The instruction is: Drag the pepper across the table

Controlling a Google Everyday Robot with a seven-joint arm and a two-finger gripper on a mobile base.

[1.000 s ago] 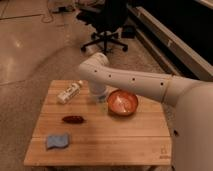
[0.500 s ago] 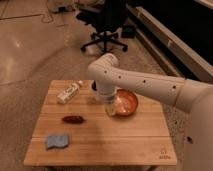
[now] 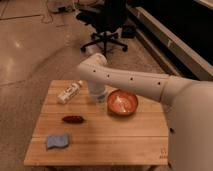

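**Camera view of the workspace.** The gripper (image 3: 99, 97) is seen at the end of the white arm (image 3: 135, 82), which reaches in from the right of the picture and bends downward over the rear half of the table (image 3: 115, 136). The gripper is pointed down between a white bottle (image 3: 70, 92) and an orange-red bowl (image 3: 122, 103) — near both, with the bowl's rim just beside it. How wide it is set cannot be told, nor whether anything is held in it or whether the table top is touched.

The pepper (image 3: 73, 119) (small, dark red, elongated) is laid flat on the planks in the left half of the table, roughly along the boards. It is placed nearer the camera than the gripper, to its left and apart from it, and only bare wood is seen between the two.

The bottle is laid on its side, set diagonally near the rear left corner, behind the pepper. A blue-grey cloth (image 3: 57, 141) is crumpled near the front left edge, in front of the pepper and apart from it. A small dark logo (image 3: 162, 150) is marked at the front right corner. The right side of the view is filled by the robot's white body (image 3: 192, 130) — the table's right edge is hidden by it. Behind the table, a black office chair (image 3: 107, 22) is seen on a polished floor (image 3: 30, 45).
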